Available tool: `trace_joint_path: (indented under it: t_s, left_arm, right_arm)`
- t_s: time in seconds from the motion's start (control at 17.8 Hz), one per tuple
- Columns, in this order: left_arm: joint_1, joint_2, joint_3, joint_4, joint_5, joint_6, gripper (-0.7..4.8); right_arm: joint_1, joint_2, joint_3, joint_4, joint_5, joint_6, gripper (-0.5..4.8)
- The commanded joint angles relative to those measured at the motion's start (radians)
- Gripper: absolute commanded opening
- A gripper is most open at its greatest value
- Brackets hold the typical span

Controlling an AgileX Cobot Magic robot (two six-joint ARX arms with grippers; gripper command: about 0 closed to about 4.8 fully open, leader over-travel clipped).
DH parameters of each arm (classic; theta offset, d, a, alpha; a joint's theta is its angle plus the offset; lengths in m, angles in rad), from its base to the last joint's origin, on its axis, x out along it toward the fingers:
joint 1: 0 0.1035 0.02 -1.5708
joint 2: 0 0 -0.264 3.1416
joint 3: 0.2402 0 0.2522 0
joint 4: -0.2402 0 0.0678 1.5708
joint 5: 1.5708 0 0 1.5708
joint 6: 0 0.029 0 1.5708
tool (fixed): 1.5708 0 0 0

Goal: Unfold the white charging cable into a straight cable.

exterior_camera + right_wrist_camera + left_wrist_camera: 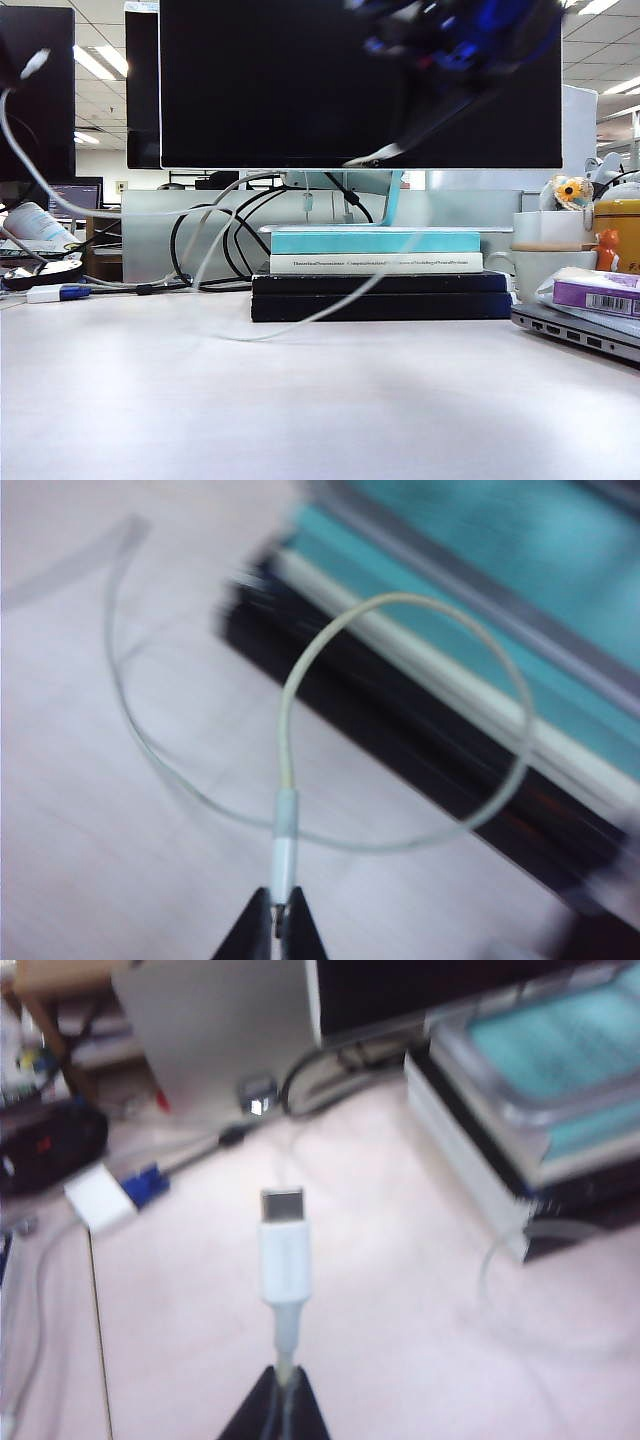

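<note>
Both my arms up off the desk (320, 400), each claw pinched tight on one end of the white charging cable (300, 325). Left gripper (276, 1400), high at the desk's left edge, is clamped on the cord just behind a plug (284, 1250), which sticks out past the tips, silver end first. Right gripper (276, 920), a blurred dark-and-blue mass in the ext. view (455, 45) above the book stack (378, 275), pinches the other plug (285, 855). Between them the cable hangs slack: down from the left, low over the desk in front of the books, then up to the right. By the right claw the cord curls into one full loop (400, 720) over the books' front edge. White block w/ blue tip (112, 1195) lies at the desk's back left, beside black monitor cables (215, 245).
</note>
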Motion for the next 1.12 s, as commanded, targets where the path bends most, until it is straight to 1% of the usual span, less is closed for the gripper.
trace_joint_path:
  t_s: [0.06,0.22,0.34,0.45,0.56,0.67,0.79,0.96,1.12]
  left_arm:
    - [0.002,-0.001,0.000,-0.047,-0.022,0.041,-0.05]
    - [0.002,-0.001,0.000,-0.100,-0.032,0.063,-0.05]
    - [0.002,-0.001,0.000,-0.150,-0.058,0.066,-0.05]
    - [0.002,-0.001,0.001,-0.197,-0.088,0.068,-0.05]
    - [0.002,-0.001,0.001,-0.235,-0.146,0.087,-0.05]
    - [0.002,-0.001,0.001,-0.267,-0.201,0.088,-0.05]
    - [0.002,-0.001,0.001,-0.304,-0.217,0.088,-0.05]
    - [0.002,-0.001,0.001,-0.393,-0.215,0.089,-0.05]
    - [0.002,-0.001,0.001,-0.444,-0.212,0.089,-0.05]
  right_arm:
    - [-0.011,-0.069,0.003,-0.099,0.100,0.001,-0.01]
    - [-0.020,-0.123,0.003,-0.209,0.127,0.000,-0.01]
    - [-0.035,-0.144,0.003,-0.285,0.131,0.000,-0.01]
    - [-0.053,-0.154,0.003,-0.361,0.193,0.000,-0.01]
    - [-0.078,-0.162,0.003,-0.422,0.280,0.001,-0.01]
    - [-0.108,-0.173,0.003,-0.457,0.285,0.002,-0.01]
    - [-0.132,-0.180,0.003,-0.471,0.285,0.002,-0.01]
    - [-0.135,-0.182,0.003,-0.517,0.283,0.027,-0.01]
    - [-0.135,-0.182,0.003,-0.548,0.283,0.028,-0.01]
